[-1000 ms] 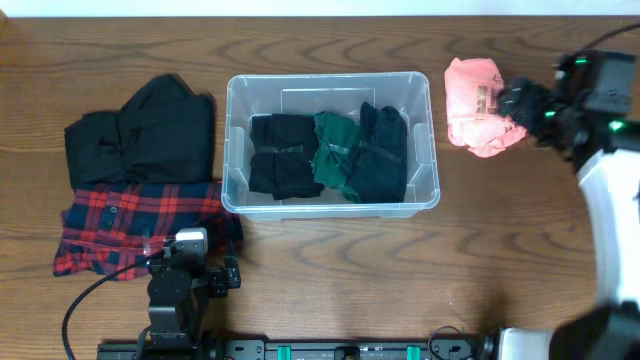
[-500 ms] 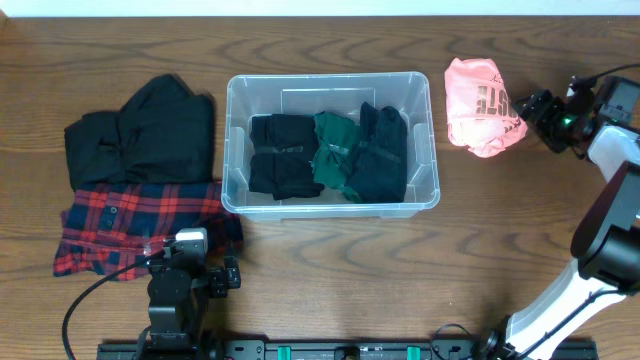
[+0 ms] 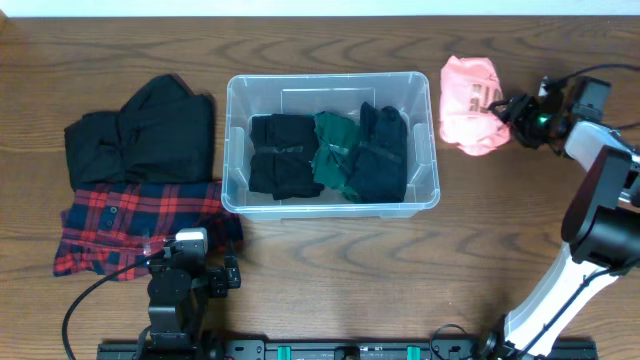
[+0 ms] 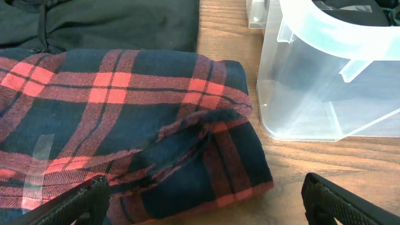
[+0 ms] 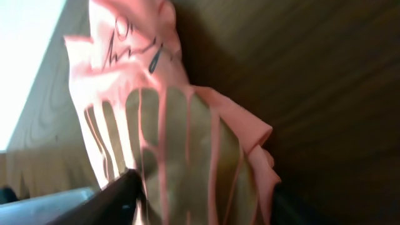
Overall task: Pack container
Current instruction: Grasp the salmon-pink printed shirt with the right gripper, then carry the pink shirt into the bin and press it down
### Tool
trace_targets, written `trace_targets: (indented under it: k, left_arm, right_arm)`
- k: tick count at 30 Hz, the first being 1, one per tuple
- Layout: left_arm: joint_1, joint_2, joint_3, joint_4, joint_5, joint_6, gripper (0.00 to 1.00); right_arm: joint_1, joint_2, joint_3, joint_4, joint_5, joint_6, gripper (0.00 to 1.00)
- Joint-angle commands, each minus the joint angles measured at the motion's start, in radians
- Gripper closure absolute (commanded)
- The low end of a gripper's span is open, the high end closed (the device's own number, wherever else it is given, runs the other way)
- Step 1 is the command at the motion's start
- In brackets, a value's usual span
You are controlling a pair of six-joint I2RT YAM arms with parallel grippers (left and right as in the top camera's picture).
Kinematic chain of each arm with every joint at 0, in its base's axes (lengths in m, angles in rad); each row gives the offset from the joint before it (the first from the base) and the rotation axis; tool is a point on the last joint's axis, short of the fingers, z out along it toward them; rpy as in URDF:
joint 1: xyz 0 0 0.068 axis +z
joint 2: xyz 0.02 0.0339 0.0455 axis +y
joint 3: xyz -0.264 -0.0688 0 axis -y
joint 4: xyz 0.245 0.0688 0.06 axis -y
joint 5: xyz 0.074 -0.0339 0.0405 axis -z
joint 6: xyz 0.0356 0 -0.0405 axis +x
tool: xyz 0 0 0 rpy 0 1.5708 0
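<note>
The container [image 3: 330,80] is a clear plastic bin at the table's middle; its corner shows in the left wrist view [image 4: 325,31]. Inside lie a black [image 3: 280,155], a green [image 3: 335,150] and a navy [image 3: 382,150] folded garment. A crumpled pink garment [image 3: 465,100] lies to the right of the bin. My right gripper [image 3: 510,106] is at its right edge. In the right wrist view its jaws [image 5: 200,206] are half open and closing with the pink cloth [image 5: 181,144] between them. My left gripper [image 4: 206,200] is open and empty above the corner of a red plaid shirt [image 4: 125,125].
A black garment [image 3: 145,130] lies left of the bin, partly under the red plaid shirt [image 3: 120,225]. The left arm's base [image 3: 175,295] sits at the front edge. The right arm [image 3: 600,200] reaches along the right side. Bare wood lies in front of the bin.
My right gripper pulled back to the right of the pink garment, then came left again onto its edge. The garment has shifted slightly left. The left arm has not moved.
</note>
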Motion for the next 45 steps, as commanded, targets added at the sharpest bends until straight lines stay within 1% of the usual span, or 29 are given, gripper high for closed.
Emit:
trace_targets:
  k: [1, 3, 5, 7, 9, 12, 14, 17, 20, 24, 26, 29, 33, 37, 41, 45]
  left_arm:
    - [0.005, -0.006, -0.012, 0.004, -0.005, 0.006, 0.02]
    - [0.005, -0.006, -0.012, 0.004, -0.005, 0.007, 0.02]
    - [0.005, -0.006, -0.012, 0.004, -0.005, 0.006, 0.02]
    - [0.005, -0.006, -0.012, 0.004, -0.005, 0.006, 0.02]
    - [0.005, -0.006, -0.012, 0.004, -0.005, 0.006, 0.02]
    - [0.005, -0.006, -0.012, 0.004, -0.005, 0.007, 0.02]
    - [0.005, -0.006, -0.012, 0.004, -0.005, 0.007, 0.02]
    - [0.005, -0.006, -0.012, 0.004, -0.005, 0.006, 0.02]
    - [0.005, -0.006, -0.012, 0.004, -0.005, 0.006, 0.02]
    - [0.005, -0.006, -0.012, 0.004, -0.005, 0.007, 0.02]
    - [0.005, -0.006, -0.012, 0.004, -0.005, 0.006, 0.02]
    - [0.005, -0.006, -0.012, 0.004, -0.005, 0.006, 0.02]
    - [0.005, -0.006, -0.012, 0.004, -0.005, 0.007, 0.02]
    - [0.005, -0.006, -0.012, 0.004, -0.005, 0.006, 0.02]
    - [0.005, -0.006, -0.012, 0.004, -0.005, 0.006, 0.02]
    - [0.005, -0.006, -0.012, 0.004, -0.005, 0.006, 0.02]
  right_arm:
    - [0.031, 0.055, -0.013, -0.074, 0.096, 0.003, 0.65]
    - [0.026, 0.048, -0.013, -0.118, 0.1, -0.001, 0.83]
    - [0.014, 0.024, -0.013, -0.169, 0.1, -0.001, 0.92]
    - [0.004, -0.023, -0.013, -0.223, 0.099, -0.026, 0.95]
    - [-0.004, -0.102, -0.013, -0.288, 0.098, -0.069, 0.97]
    - [-0.005, -0.27, -0.013, -0.386, 0.092, -0.13, 0.99]
    - [0.003, -0.401, -0.013, -0.439, 0.082, -0.141, 0.99]
    - [0.028, -0.584, -0.013, -0.464, 0.008, -0.138, 0.99]
    - [0.079, -0.736, -0.013, -0.465, -0.045, -0.092, 0.99]
    - [0.187, -0.836, -0.013, -0.439, -0.138, 0.011, 0.99]
    - [0.265, -0.846, -0.013, -0.418, -0.148, 0.066, 0.99]
    - [0.418, -0.826, -0.013, -0.363, -0.114, 0.15, 0.99]
    - [0.626, -0.749, -0.013, -0.221, -0.019, 0.29, 0.99]
    - [0.787, -0.641, -0.013, -0.068, 0.084, 0.441, 0.99]
    - [0.888, -0.526, -0.013, 0.077, 0.137, 0.564, 0.99]
    - [0.941, -0.413, -0.013, 0.226, 0.152, 0.633, 0.99]
